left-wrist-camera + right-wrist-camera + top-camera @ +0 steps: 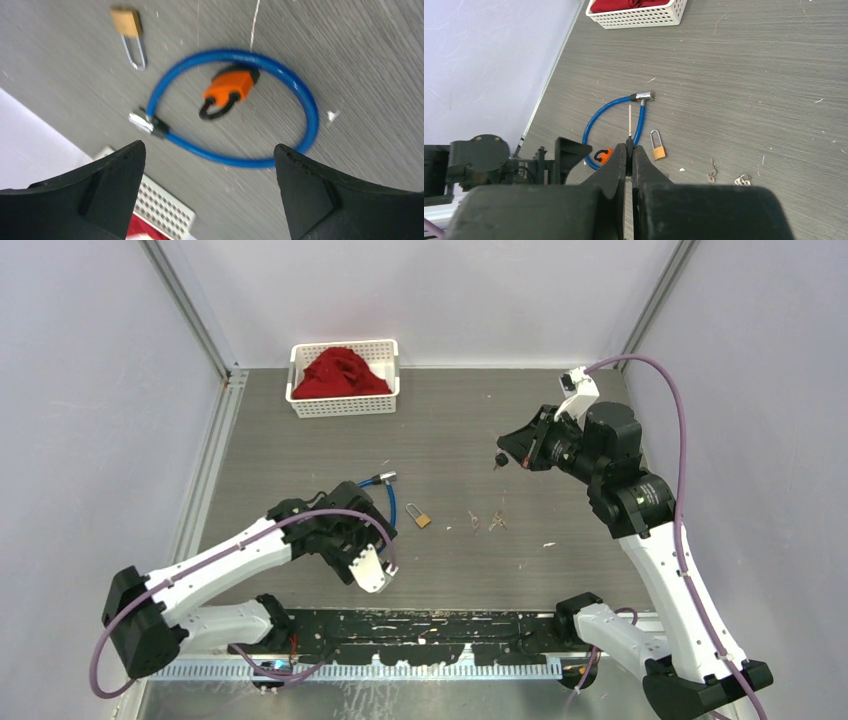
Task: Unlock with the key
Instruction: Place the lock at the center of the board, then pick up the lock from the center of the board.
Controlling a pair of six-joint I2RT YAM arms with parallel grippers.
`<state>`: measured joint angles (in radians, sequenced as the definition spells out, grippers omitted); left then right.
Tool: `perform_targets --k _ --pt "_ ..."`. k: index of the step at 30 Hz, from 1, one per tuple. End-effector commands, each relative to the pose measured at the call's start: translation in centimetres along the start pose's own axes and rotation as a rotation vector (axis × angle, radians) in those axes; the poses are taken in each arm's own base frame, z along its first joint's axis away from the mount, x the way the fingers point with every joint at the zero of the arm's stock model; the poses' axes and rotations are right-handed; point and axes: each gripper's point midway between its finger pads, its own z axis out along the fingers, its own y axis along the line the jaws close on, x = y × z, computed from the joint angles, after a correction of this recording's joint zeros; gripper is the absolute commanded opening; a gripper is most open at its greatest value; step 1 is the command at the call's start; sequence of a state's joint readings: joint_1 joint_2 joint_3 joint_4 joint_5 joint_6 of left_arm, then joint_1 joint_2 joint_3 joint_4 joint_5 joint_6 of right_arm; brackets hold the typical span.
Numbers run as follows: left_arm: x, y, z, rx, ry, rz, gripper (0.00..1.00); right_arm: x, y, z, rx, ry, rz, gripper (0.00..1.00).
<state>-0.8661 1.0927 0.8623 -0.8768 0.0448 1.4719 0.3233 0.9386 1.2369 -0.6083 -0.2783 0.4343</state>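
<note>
Near the padlock (419, 515) and loose keys (485, 521), left gripper (207, 148) open above blue cable (310, 105), right gripper (629, 148) clamping key (630, 120)

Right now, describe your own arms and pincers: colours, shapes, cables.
Both the left arm and the right arm have white link shells between black joint housings. A purple cable runs along each arm. The left pincer and the right pincer have matte black, wedge-shaped fingers. No markings are legible.
</note>
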Motion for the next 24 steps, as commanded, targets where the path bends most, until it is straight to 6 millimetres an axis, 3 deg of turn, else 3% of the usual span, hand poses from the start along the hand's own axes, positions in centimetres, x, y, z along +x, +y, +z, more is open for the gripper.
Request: perform_targets --k 1,10,18,24 --pt "-2.7 4.3 1.8 -0.113 -0.198 0.225 0.96 -2.5 1.4 -0.8 -0.038 -0.077 -0.04 0.01" --pt "-1.7 2.4 5.2 0.039 -0.249 0.457 0.93 -1.8 0.9 -0.9 -0.023 -0.063 -0.051 0.01" --pt "-1.4 1.1 6.9 0.109 -0.256 0.547 0.87 -1.7 0.5 -1.0 -0.003 -0.06 -0.063 0.01" --pt "-0.1 0.7 7.7 0.16 -0.203 0.567 0.67 -1.6 0.6 -1.0 -0.012 -0.058 -0.055 0.01"
